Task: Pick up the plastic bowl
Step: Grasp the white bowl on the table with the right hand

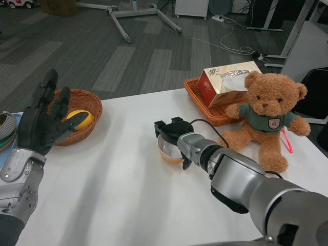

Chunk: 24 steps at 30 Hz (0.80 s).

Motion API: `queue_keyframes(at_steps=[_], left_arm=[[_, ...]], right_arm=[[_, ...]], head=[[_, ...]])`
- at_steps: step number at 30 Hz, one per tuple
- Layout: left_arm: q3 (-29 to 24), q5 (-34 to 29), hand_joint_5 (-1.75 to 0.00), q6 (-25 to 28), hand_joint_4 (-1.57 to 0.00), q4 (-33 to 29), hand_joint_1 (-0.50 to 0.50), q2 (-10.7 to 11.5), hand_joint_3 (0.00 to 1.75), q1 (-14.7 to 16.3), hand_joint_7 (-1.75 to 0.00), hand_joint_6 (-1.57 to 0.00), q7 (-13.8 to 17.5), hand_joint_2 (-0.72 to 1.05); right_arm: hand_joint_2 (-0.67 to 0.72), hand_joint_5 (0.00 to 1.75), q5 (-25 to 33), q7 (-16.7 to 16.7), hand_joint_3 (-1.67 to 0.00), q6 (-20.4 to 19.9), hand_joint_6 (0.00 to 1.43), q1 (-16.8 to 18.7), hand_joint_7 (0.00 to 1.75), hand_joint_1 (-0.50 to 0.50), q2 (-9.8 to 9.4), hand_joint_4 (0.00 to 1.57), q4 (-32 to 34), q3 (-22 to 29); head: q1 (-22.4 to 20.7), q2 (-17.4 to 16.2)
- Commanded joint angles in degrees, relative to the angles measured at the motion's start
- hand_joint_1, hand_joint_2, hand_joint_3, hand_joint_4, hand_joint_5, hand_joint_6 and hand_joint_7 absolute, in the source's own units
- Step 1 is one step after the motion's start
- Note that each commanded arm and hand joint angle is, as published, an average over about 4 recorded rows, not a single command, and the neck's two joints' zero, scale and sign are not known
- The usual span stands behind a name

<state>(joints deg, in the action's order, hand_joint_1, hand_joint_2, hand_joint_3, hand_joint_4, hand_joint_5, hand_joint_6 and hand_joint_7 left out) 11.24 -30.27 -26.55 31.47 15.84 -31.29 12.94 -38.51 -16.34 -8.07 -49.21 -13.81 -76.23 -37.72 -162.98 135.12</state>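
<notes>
right forearm fills lower right of frame; white table [118,184]; left hand [43,120], fingers spread, holding nothing, at left edge; right hand [171,134] at centre grips plastic bowl [169,149], apparently resting on table: grasp made, lift remains.

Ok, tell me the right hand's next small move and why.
Probably lift straight up a little. The right hand seems to be wrapped over the plastic bowl, which sits on the table, with the teddy bear close beside it.
</notes>
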Motion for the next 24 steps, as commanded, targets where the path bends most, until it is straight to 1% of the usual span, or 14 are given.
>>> queue_keyframes(at_steps=[1, 2, 4, 6, 8, 9, 12, 13, 14, 16, 17, 19, 21, 24], left_arm=[[-0.1, -0.6, 0.0, -0.8, 0.0, 0.3, -0.5, -0.3, 0.0, 0.5, 0.0, 0.0, 0.1, 0.78], [-0.1, -0.6, 0.0, -0.8, 0.0, 0.3, -0.5, -0.3, 0.0, 0.5, 0.0, 0.0, 0.1, 0.78], [-0.1, -0.6, 0.0, -0.7, 0.0, 0.3, -0.5, -0.3, 0.0, 0.5, 0.0, 0.0, 0.1, 0.78], [-0.1, -0.6, 0.0, -0.8, 0.0, 0.3, -0.5, -0.3, 0.0, 0.5, 0.0, 0.0, 0.1, 0.78], [0.0, -0.6, 0.0, -0.8, 0.0, 0.3, -0.5, -0.3, 0.0, 0.5, 0.0, 0.0, 0.1, 0.78], [0.0, -0.6, 0.0, -0.7, 0.0, 0.3, -0.5, -0.3, 0.0, 0.5, 0.0, 0.0, 0.1, 0.78], [0.0, -0.6, 0.0, -0.8, 0.0, 0.3, -0.5, -0.3, 0.0, 0.5, 0.0, 0.0, 0.1, 0.78], [0.0, -0.6, 0.0, -0.8, 0.0, 0.3, -0.5, -0.3, 0.0, 0.5, 0.0, 0.0, 0.1, 0.78], [0.0, -0.6, 0.0, -0.7, 0.0, 0.3, -0.5, -0.3, 0.0, 0.5, 0.0, 0.0, 0.1, 0.78], [0.0, -0.6, 0.0, -0.7, 0.0, 0.3, -0.5, -0.3, 0.0, 0.6, 0.0, 0.0, 0.1, 0.78], [0.0, -0.7, 0.0, -0.7, 0.0, 0.3, -0.5, -0.3, 0.0, 0.6, 0.0, 0.0, 0.1, 0.78], [-0.1, -0.7, 0.0, -0.7, 0.0, 0.3, -0.5, -0.3, 0.0, 0.7, 0.0, 0.0, 0.1, 0.78], [-0.1, -0.7, 0.0, -0.7, 0.0, 0.3, -0.5, -0.2, 0.0, 0.9, 0.0, 0.0, 0.1, 0.78], [-0.2, -0.7, 0.0, -0.8, 0.0, 0.2, -0.5, -0.2, 0.0, 1.1, 0.0, 0.0, 0.1, 0.78]], right_arm=[[-0.51, 1.75, 0.1, -1.3, -1.55, -0.2, 0.43, 0.5, 1.62, -0.46, -0.12, 0.76, -0.7, 0.2], [-0.51, 1.75, 0.0, -1.3, -1.59, -0.3, 0.44, 0.6, 1.64, -0.46, -0.14, 0.78, -0.7, 0.2], [-0.48, 1.75, 0.0, -1.4, -1.59, -0.5, 0.47, 0.7, 1.68, -0.46, -0.16, 0.82, -0.7, 0.3], [-0.48, 1.75, 0.1, -1.5, -1.59, -1.0, 0.51, 0.8, 1.68, -0.46, -0.16, 0.87, -0.7, 0.7], [-0.51, 1.75, 0.1, -1.7, -1.59, -1.6, 0.57, 0.9, 1.68, -0.46, -0.16, 0.91, -0.7, 1.2], [-0.53, 1.75, 0.1, -1.8, -1.57, -1.9, 0.64, 0.9, 1.68, -0.46, -0.16, 0.95, -0.7, 1.5], [-0.54, 1.75, 0.1, -2.0, -1.51, -2.3, 1.06, 1.0, 1.73, -0.46, -0.16, 1.12, -0.6, 1.8], [-0.54, 1.75, 0.1, -2.1, -1.51, -2.4, 1.18, 1.0, 1.75, -0.46, -0.18, 1.18, -0.5, 1.9], [-0.54, 1.75, 0.1, -2.1, -1.51, -2.4, 1.25, 1.1, 1.75, -0.45, -0.18, 1.24, -0.3, 2.1], [-0.54, 1.7, 0.1, -2.1, -1.51, -2.4, 1.32, 1.3, 1.75, -0.43, -0.2, 1.36, 0.2, 2.5], [-0.54, 1.67, 0.1, -2.0, -1.51, -2.4, 1.33, 1.4, 1.75, -0.42, -0.2, 1.39, 0.5, 2.7], [-0.54, 1.65, 0.1, -1.8, -1.51, -2.4, 1.32, 1.8, 1.71, -0.42, -0.38, 1.4, 1.9, 3.0], [-0.54, 1.65, 0.1, -0.3, -1.51, -2.2, 1.31, 2.3, 1.68, -0.41, -0.73, 1.4, 4.3, 3.3], [-0.54, 1.65, -0.1, 3.4, -1.51, -1.6, 1.3, 3.0, 1.64, -0.38, -1.5, 1.4, 8.6, 3.7]], head=[[0.0, 0.0], [0.0, -0.1], [0.1, -0.1], [0.2, -0.2], [0.3, -0.2], [0.2, -0.2], [0.2, -0.3], [0.2, -0.3], [0.1, -0.3], [0.0, -0.3], [0.0, -0.3], [0.0, -0.3], [0.0, -0.3], [-0.1, -0.2]])
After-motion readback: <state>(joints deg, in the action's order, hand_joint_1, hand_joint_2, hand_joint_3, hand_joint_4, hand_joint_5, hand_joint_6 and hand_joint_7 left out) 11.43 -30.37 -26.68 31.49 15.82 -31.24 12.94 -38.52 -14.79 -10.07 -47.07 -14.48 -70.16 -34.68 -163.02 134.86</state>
